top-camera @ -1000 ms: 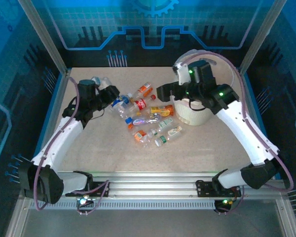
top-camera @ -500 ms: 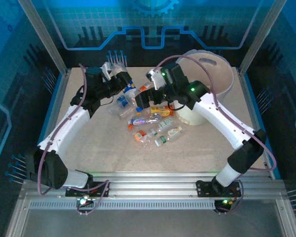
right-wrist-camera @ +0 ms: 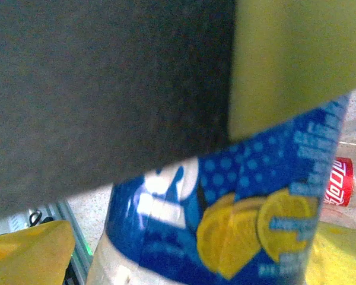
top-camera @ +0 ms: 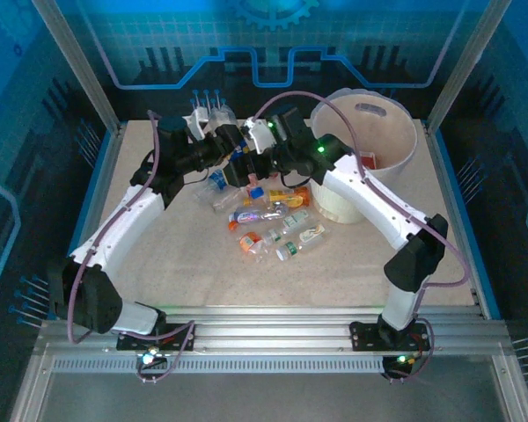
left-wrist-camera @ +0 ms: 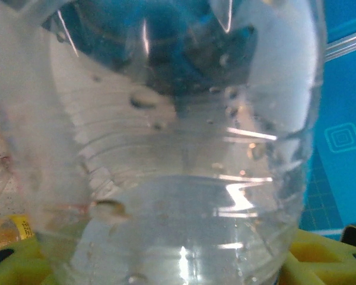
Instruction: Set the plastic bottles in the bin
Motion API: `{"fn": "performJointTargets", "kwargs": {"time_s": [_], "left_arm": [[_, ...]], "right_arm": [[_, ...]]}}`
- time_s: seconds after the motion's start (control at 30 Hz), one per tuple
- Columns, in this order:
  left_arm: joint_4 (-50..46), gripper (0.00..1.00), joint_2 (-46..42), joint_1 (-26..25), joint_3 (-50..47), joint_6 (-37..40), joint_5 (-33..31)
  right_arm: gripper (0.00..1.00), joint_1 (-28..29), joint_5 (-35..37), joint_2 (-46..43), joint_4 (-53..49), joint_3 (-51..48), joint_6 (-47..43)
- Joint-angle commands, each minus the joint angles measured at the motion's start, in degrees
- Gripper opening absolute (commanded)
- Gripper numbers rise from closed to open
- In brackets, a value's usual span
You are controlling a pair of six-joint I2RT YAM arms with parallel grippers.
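Note:
My left gripper (top-camera: 224, 145) hangs above the back of the table, shut on a clear plastic bottle (top-camera: 236, 151) with a blue lemon label (right-wrist-camera: 225, 225). Seen from the left wrist, its clear body (left-wrist-camera: 184, 178) sits between my yellow pads (left-wrist-camera: 320, 261). My right gripper (top-camera: 248, 163) meets it from the right, open, jaws straddling the labelled part, pads (right-wrist-camera: 29, 252) a little off it. The left gripper's yellow pad (right-wrist-camera: 285, 59) presses the bottle higher up. Several more bottles (top-camera: 273, 215) lie in a pile on the table. The whitish bin (top-camera: 396, 132) stands at the back right.
A red-labelled bottle (right-wrist-camera: 338, 181) lies on the table under the held one. Metal frame posts (top-camera: 79, 79) and blue walls close in the sides and the back. The rail (top-camera: 273, 338) with both arm bases runs along the near edge.
My left gripper has lifted the bottle up and to the right. The right arm has swung left from the bin until its jaws straddle that bottle.

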Motion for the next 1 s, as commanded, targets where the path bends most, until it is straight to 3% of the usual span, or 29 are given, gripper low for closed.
{"fn": "performJointTargets", "kwargs": {"time_s": [0.0,0.23,0.33,0.43,0.57,0.77,0.97], "left_arm": [[1.9,0.57,0.0,-0.6,1.6,-1.3,1.8],[2.5,0.57,0.4,-0.6,1.7,-1.8,1.9],[2.7,0.62,0.5,-0.6,1.7,-2.1,2.0],[2.7,0.75,0.3,-0.6,1.5,-2.0,2.1],[2.5,0.99,-0.6,-0.6,1.6,-1.4,1.8],[1.3,0.99,-3.7,-0.5,1.2,0.8,-1.3],[-0.5,0.99,-10.5,0.2,-1.5,5.0,-9.7]], "right_arm": [[0.93,0.6,-0.6,1.4,-1.1,2.7,-0.7],[0.73,0.7,0.4,1.6,-1.9,3.0,-0.5],[0.66,0.6,1.2,1.2,-2.3,2.7,-0.3],[0.62,0.6,2.0,0.8,-2.3,2.4,-0.1],[0.56,0.4,4.1,0.1,-2.8,2.0,0.1],[0.5,-0.7,5.3,-1.2,-3.5,1.1,1.2],[0.47,-2.5,8.1,-4.5,-5.2,-0.6,1.5]]}}
